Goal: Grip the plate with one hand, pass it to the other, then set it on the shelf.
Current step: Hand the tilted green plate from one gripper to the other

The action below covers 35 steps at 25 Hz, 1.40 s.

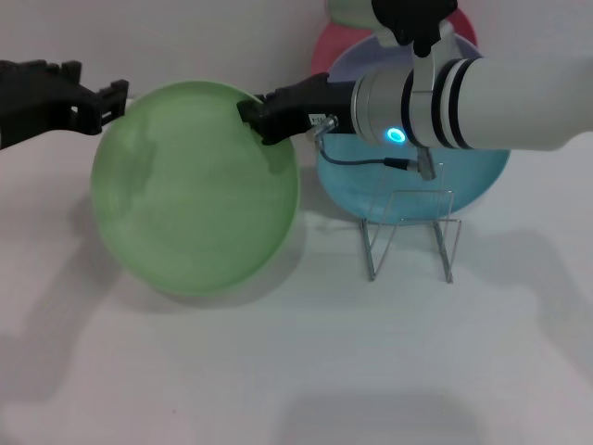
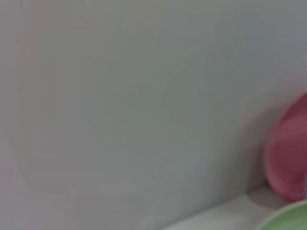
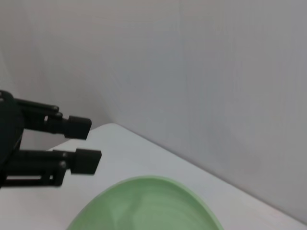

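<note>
The light green plate (image 1: 195, 190) is held up above the table, its face tilted toward the head camera. My right gripper (image 1: 255, 116) is shut on its upper right rim. My left gripper (image 1: 119, 97) is at the plate's upper left rim, open, with the rim not between its fingers. The right wrist view shows the left gripper (image 3: 86, 143) with its fingers apart, above and beside the plate (image 3: 148, 206). The plate's edge (image 2: 288, 218) shows in a corner of the left wrist view. The silver wire shelf (image 1: 408, 232) stands to the right of the plate.
A turquoise-blue plate (image 1: 463, 176) stands in the wire shelf. A lavender plate (image 1: 366, 60) and a pink plate (image 1: 326, 46) lean behind it by the back wall; the pink plate (image 2: 288, 158) also shows in the left wrist view. The table is white.
</note>
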Tool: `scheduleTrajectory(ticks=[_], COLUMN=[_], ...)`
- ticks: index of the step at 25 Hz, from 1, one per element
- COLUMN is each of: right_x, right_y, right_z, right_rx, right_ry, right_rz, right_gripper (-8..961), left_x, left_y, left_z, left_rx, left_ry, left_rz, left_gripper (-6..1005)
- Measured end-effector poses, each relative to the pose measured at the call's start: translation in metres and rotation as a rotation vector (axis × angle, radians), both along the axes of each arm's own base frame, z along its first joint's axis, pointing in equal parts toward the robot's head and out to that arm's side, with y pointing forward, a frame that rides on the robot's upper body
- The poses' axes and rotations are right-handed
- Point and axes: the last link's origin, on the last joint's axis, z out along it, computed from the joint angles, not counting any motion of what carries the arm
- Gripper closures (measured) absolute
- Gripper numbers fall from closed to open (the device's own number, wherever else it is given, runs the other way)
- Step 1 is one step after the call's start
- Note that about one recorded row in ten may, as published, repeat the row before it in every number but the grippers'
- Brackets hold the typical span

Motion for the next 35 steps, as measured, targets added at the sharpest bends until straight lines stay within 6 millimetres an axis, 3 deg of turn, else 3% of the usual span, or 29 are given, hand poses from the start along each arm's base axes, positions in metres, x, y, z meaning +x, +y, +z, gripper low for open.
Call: scheduleTrajectory(ticks=[7, 15, 21, 25, 27, 30, 35], right_x=[-0.001, 0.003, 0.011, 0.022, 0.032, 0.047, 0.065], right_y=[-0.002, -0.005, -0.028, -0.043, -0.049, -0.057, -0.071], right_z=[0.015, 0.045, 0.065, 0.076, 0.079, 0.079, 0.078], right_rx=[0.056, 0.190, 0.294, 0.373, 0.411, 0.441, 0.463], right_ry=[-0.006, -0.023, 0.011, 0.046, 0.043, 0.024, 0.059], right_rz=[0.051, 0.154, 0.292, 0.387, 0.421, 0.471, 0.546], right_gripper=[899, 900, 901, 901, 901, 901, 902], left_x=[-0.007, -0.027, -0.057, -0.062, -0.083, -0.094, -0.101], left_y=[0.000, -0.005, -0.012, -0.012, -0.007, -0.006, -0.010], left_z=[0.023, 0.046, 0.040, 0.038, 0.023, 0.015, 0.005], left_rx=[0.176, 0.431, 0.634, 0.644, 0.650, 0.652, 0.649], left_ry=[0.030, -0.022, -0.123, -0.124, -0.159, -0.183, -0.212], left_rz=[-0.083, -0.121, -0.127, -0.120, -0.076, -0.051, -0.038], left_gripper=[412, 311, 150, 150, 150, 150, 150])
